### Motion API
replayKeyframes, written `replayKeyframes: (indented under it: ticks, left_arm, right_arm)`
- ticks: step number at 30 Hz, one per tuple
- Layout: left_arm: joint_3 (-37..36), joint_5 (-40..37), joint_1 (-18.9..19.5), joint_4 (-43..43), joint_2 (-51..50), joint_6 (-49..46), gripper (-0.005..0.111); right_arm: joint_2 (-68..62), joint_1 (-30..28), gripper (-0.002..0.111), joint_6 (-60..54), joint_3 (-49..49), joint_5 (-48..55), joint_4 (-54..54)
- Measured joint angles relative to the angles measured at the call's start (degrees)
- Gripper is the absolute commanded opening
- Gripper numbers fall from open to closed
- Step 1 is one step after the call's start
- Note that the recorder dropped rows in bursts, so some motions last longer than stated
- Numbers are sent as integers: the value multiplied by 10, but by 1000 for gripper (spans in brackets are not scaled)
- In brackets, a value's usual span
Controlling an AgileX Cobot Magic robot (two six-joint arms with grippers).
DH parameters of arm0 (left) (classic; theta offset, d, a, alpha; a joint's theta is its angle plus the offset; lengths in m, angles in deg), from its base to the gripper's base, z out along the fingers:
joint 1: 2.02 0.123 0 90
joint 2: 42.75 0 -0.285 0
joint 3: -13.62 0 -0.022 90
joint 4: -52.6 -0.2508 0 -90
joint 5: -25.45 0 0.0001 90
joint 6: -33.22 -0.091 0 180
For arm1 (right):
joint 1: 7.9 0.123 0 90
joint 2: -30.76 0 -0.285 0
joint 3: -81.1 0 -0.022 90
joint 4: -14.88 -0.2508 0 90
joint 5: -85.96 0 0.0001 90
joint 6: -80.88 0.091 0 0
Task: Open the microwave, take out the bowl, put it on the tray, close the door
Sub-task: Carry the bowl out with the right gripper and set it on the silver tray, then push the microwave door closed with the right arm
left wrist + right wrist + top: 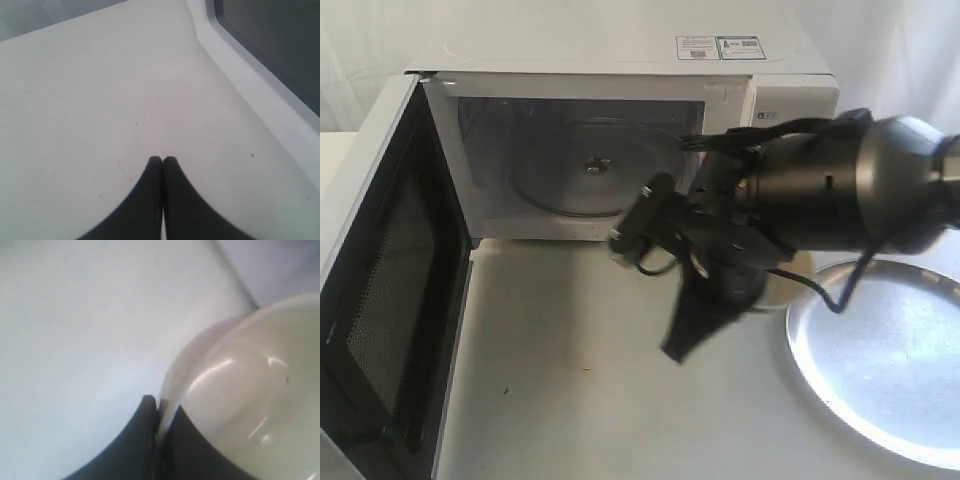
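Observation:
The white microwave (620, 60) stands at the back with its door (380, 280) swung wide open to the left, mesh side showing. Its cavity holds only the glass turntable (585, 170). My right gripper (159, 407) is shut on the rim of the cream-white bowl (245, 390). In the exterior view the right arm (820, 190) hides most of the bowl; a cream sliver (782, 292) shows beside the left rim of the silver tray (800, 350). My left gripper (162, 160) is shut on nothing, low over the table beside the door's outer face (270, 60).
The white table (580, 380) stretches between the open door and the tray. A black cable (820, 290) hangs from the right arm over the tray's far-left rim. The left arm does not show in the exterior view.

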Motion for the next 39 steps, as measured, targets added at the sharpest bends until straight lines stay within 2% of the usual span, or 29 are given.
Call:
replayKeyframes:
  ticks: [5,10,12,15,20,22,27,30,34,35,36,39]
  left_arm:
    - [0,0,0,0,0,0,0]
    - [0,0,0,0,0,0,0]
    - [0,0,0,0,0,0,0]
    - [0,0,0,0,0,0,0]
    - [0,0,0,0,0,0,0]
    - [0,0,0,0,0,0,0]
    - [0,0,0,0,0,0,0]
    - [0,0,0,0,0,0,0]
    - [0,0,0,0,0,0,0]
    - [0,0,0,0,0,0,0]
    - [0,0,0,0,0,0,0]
    - [0,0,0,0,0,0,0]
  right_arm:
    - [28,-14,0,21,-92,120,31]
    - [38,-14,0,165,-153,109,142]
    - [38,-14,4,204,-170,93,185]
    - [38,-14,17,227,-181,60,211]
    - [39,-14,52,256,-184,34,236]
    - [40,-14,58,258,-184,34,245]
    - [50,-13,47,297,-184,27,259]
    - [72,4,37,301,-183,-20,256]
    - [117,45,13,301,-160,-200,259]
    - [126,56,1,301,-152,-256,267]
    - [137,66,0,301,-137,-345,281]
    - [139,89,0,297,-71,-517,312]
